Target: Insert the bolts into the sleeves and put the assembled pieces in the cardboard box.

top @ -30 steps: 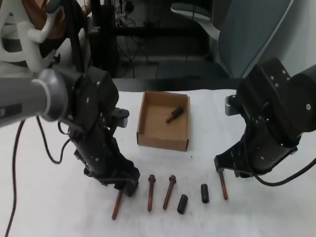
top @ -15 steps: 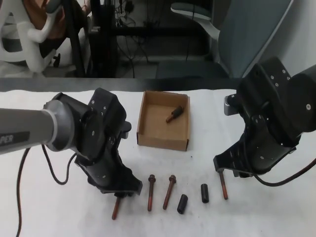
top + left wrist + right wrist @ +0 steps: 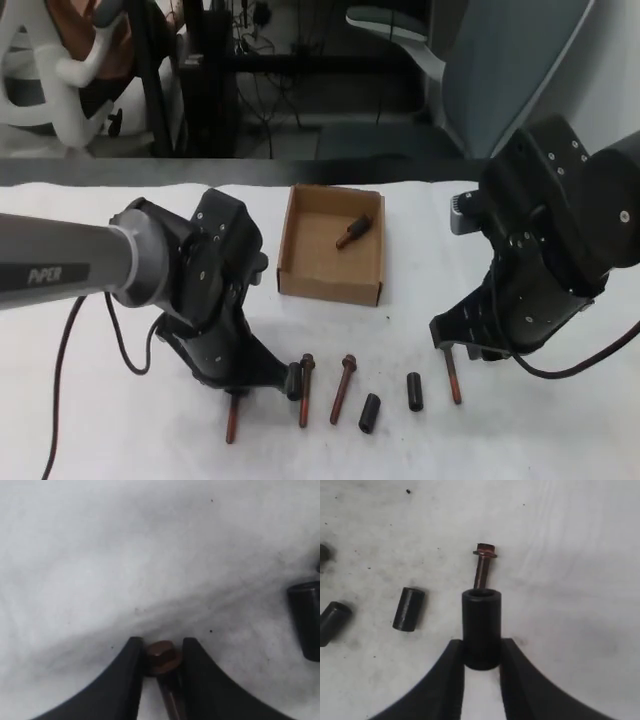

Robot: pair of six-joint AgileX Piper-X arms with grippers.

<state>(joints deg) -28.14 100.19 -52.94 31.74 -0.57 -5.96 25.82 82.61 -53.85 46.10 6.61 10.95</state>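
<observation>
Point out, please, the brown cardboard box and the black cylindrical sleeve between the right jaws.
brown cardboard box (image 3: 330,286), high view, front wall.
black cylindrical sleeve (image 3: 481,628), right wrist view, side wall.

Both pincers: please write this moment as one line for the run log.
left pincer: shut on bolt | right pincer: shut on sleeve | cardboard box: one assembled piece inside

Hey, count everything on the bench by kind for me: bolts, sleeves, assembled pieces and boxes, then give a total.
Bolts without sleeves: 4, one in the left gripper.
Empty sleeves: 4, one in the right gripper, one beside the left gripper.
Assembled pieces: 1, inside the cardboard box.
Cardboard boxes: 1.
Total: 10.
</observation>
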